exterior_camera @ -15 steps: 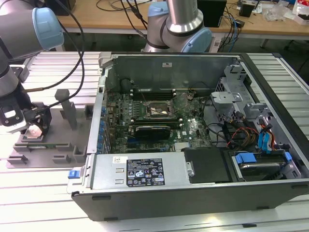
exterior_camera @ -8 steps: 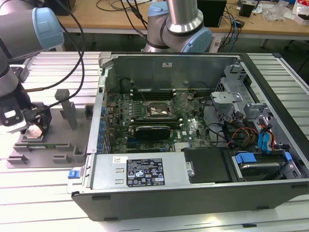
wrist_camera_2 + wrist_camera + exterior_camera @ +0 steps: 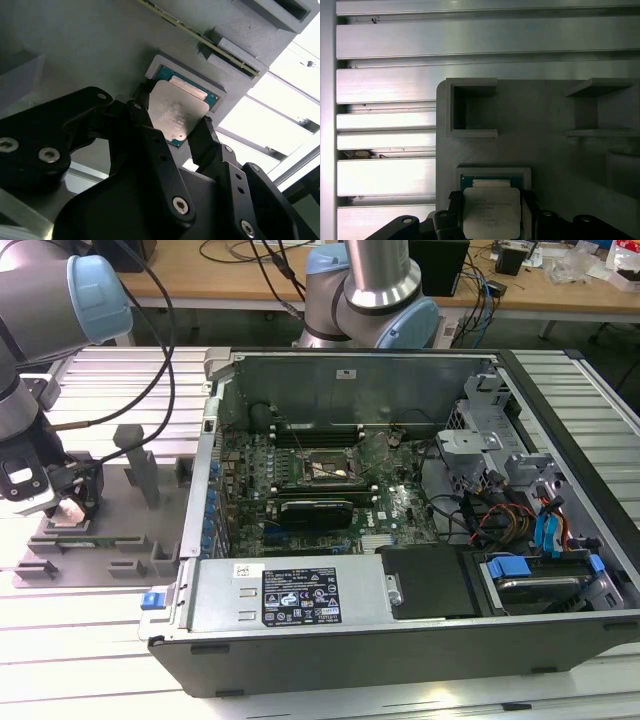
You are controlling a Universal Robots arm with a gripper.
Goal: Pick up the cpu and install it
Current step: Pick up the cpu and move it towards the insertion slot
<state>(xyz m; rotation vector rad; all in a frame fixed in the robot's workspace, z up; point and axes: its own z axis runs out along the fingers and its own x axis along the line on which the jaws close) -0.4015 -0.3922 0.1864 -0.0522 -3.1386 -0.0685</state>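
While the matte black claw hangs low over the grey plastic holder block, its two narrow fingers clamp opposite edges of the cpu. The cpu is flat and square, with a dull silvery lid on a green rim. It lies between the fingertips in the block's square recess.

A holder and a case are carried on the table. The holder is at the exterior view's left, and the case is just beside it at the exterior view's right. A board is laid in the case, with a socket near its middle. In the second wrist view the cpu is seated in a recess of the holder. The gripper is placed over it, with the jaws set against two opposite edges.
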